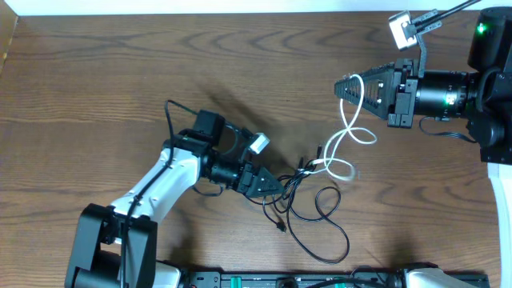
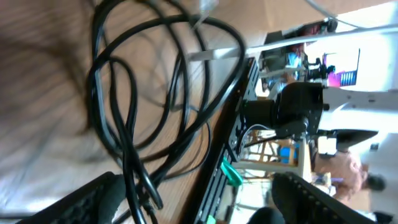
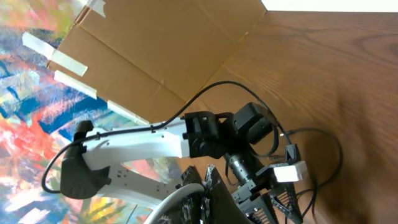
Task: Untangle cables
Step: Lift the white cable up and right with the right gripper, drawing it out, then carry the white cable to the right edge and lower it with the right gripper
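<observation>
The right gripper [image 1: 342, 86] was pinched shut on the white cable [image 1: 346, 118], which ran down to the knot of black cable [image 2: 132, 168] in the middle of the wooden table [image 1: 120, 72]. The left gripper [image 1: 276, 186] had its fingers [image 2: 87, 199] wide apart, with black cable lying between them

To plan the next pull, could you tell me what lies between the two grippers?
In the overhead view, the white cable runs from the right gripper down into the black cable tangle beside the left gripper.
</observation>
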You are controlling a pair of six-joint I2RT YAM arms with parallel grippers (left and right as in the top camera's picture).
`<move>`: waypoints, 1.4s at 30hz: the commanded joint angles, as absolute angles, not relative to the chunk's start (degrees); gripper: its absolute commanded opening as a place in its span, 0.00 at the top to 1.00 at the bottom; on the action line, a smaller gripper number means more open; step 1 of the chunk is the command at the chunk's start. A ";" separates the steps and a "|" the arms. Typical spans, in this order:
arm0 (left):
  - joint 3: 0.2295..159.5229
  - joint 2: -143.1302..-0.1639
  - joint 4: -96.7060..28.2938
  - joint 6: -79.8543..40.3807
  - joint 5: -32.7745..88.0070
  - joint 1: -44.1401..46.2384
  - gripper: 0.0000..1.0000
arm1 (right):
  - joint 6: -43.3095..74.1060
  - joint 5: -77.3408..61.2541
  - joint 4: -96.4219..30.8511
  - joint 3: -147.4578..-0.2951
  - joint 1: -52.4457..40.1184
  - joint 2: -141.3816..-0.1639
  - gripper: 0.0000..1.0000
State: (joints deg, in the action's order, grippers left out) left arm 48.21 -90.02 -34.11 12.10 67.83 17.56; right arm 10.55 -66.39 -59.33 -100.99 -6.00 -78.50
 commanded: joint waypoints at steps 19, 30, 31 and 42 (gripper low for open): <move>48.23 -90.59 -18.24 -19.29 27.99 29.87 0.87 | 9.47 -66.59 -62.46 -102.08 -5.72 -78.54 0.99; 48.12 -90.56 -20.97 -24.10 22.85 29.87 0.07 | 6.31 -50.09 -67.09 -102.08 -5.65 -78.54 0.99; 48.12 -90.56 -21.28 -24.10 22.85 29.87 0.02 | 6.33 -47.33 -67.09 -102.08 -5.65 -78.56 0.99; 48.12 -90.56 -22.15 -24.10 22.85 29.87 0.02 | 6.37 -16.88 -68.10 -102.00 -3.05 -80.71 0.99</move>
